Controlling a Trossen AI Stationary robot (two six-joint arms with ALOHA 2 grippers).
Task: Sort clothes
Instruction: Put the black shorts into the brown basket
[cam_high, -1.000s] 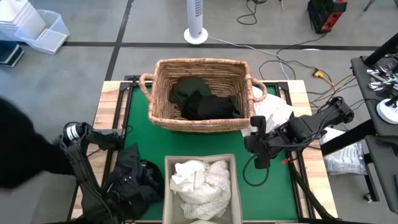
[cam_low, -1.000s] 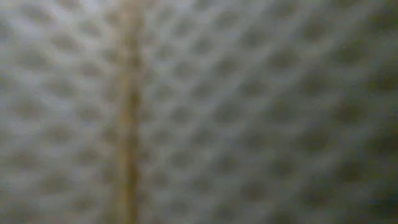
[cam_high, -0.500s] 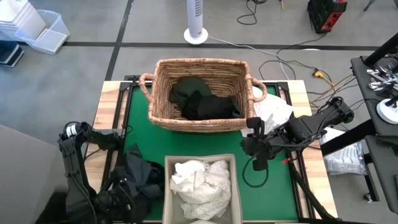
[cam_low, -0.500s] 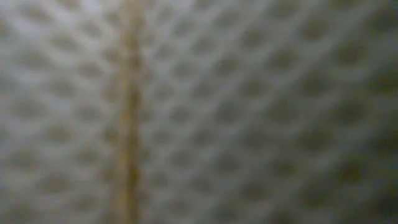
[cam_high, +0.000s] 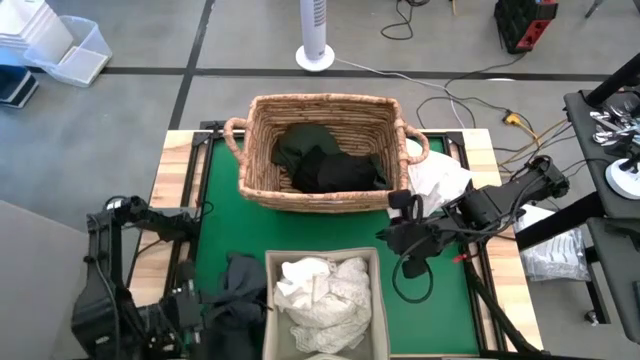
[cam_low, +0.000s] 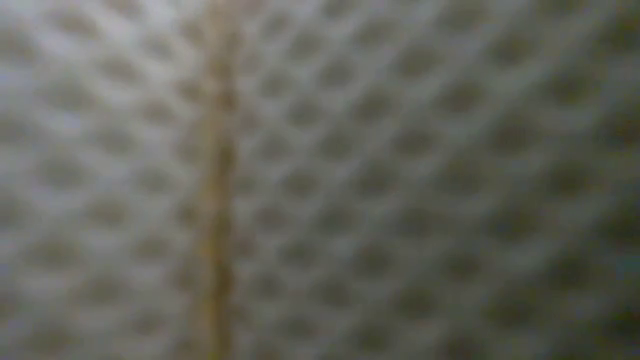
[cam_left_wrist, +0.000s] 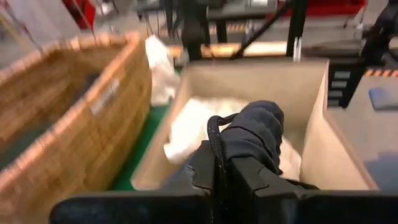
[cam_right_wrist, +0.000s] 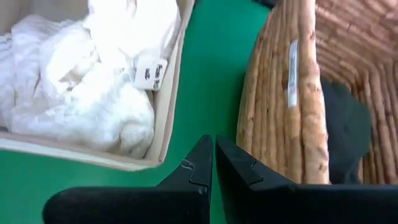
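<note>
A dark garment (cam_high: 243, 280) is bunched up in my left gripper (cam_left_wrist: 216, 167) near the table's near-left corner, just left of the beige fabric bin (cam_high: 372, 262). That bin holds white clothes (cam_high: 322, 290). The wicker basket (cam_high: 255, 150) at the far middle holds dark clothes (cam_high: 325, 160). One white garment (cam_high: 440, 180) lies on the table to the right of the basket. My right gripper (cam_right_wrist: 213, 155) is shut on nothing, over the green mat between bin and basket. My left gripper pinches a bunched fold of the dark garment (cam_left_wrist: 247, 134) between its two fingers (cam_left_wrist: 200, 169), pressed thin. It comes nearly level from the table's left. The bunch stands up past the fingertips, in front of the bin's open top.
The green mat (cam_high: 225, 200) covers the table. Free mat lies left of the bin and between bin and basket (cam_right_wrist: 214, 68). The low view shows only a blurred mesh surface (cam_low: 320, 180) pressed close to the camera. Cables and the right arm's base crowd the right edge.
The left arm has risen by the near-left corner. The dark garment has gathered into a narrower bunch and shifted right, toward the bin. The right gripper has moved slightly toward the table's left and the near edge.
</note>
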